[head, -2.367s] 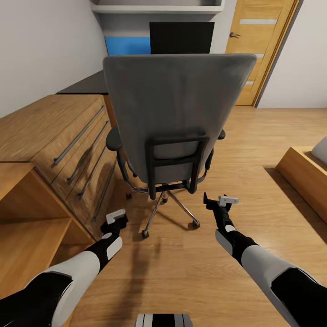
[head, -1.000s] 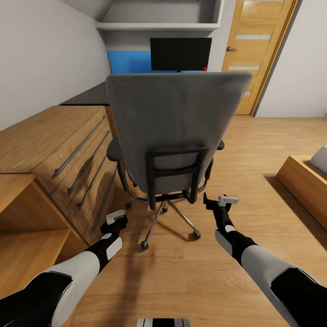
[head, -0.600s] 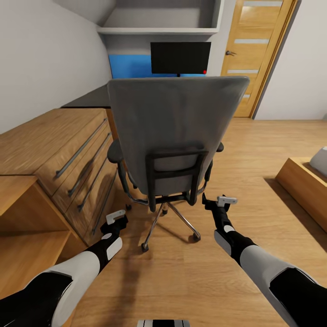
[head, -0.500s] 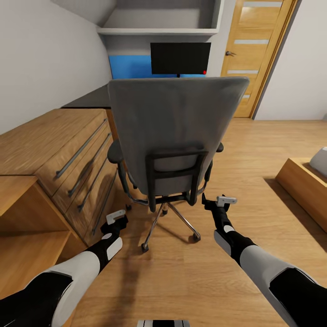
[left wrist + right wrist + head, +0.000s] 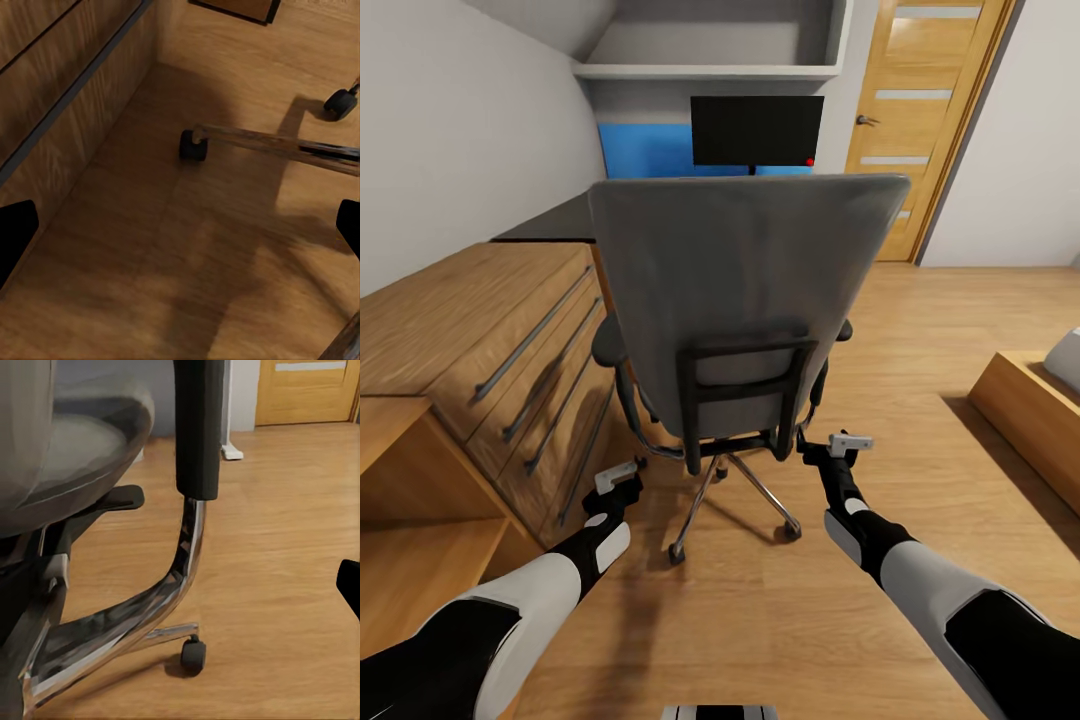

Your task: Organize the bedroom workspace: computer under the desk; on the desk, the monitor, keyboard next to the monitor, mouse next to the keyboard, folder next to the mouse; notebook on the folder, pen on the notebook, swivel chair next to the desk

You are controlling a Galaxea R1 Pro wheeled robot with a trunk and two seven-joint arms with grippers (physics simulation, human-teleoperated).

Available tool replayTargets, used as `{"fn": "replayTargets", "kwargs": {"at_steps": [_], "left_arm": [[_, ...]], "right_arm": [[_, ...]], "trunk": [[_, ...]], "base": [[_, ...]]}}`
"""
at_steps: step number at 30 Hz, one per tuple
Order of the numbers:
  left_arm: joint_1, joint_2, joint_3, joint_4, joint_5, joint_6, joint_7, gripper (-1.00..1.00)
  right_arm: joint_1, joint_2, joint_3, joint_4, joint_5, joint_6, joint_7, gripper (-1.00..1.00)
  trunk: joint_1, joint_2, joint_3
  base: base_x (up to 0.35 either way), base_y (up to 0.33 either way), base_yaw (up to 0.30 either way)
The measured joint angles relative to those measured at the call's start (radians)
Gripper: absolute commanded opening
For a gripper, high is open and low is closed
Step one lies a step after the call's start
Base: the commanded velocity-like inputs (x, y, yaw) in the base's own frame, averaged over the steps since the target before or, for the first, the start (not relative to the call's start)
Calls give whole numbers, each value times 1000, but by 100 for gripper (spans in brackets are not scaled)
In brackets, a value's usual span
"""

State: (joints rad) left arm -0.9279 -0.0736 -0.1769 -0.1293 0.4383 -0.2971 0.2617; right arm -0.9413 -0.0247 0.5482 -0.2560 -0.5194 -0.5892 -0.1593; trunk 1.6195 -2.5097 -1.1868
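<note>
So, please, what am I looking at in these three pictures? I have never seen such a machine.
These are simulator renders from a wheeled robot with two arms. The large picture is taken from its head, looking down: its left gripper and right gripper reach toward the back of a grey swivel chair. Behind it, a monitor stands on a dark desk; wooden drawers are on the robot's left. The other two pictures come from cameras near each gripper: one sees a chair wheel on the floor, the other the chair's armrest post. Both grippers appear open and hold nothing.
</note>
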Motion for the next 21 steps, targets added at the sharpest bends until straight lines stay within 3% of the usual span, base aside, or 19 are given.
{"fn": "replayTargets", "kwargs": {"at_steps": [6,16,21], "left_arm": [[0,0,0,0,1,1,-1,100],[1,1,9,0,2,0,2,100],[0,1,0,0,1,1,-1,100]], "right_arm": [[0,18,-5,26,-3,-1,-2,100],[0,21,0,29,3,0,0,100],[0,21,-1,29,3,0,0,100]], "trunk": [[0,0,0],[0,0,0],[0,0,0]], "base": [[118,-3,0],[243,0,0],[53,0,-3]]}}
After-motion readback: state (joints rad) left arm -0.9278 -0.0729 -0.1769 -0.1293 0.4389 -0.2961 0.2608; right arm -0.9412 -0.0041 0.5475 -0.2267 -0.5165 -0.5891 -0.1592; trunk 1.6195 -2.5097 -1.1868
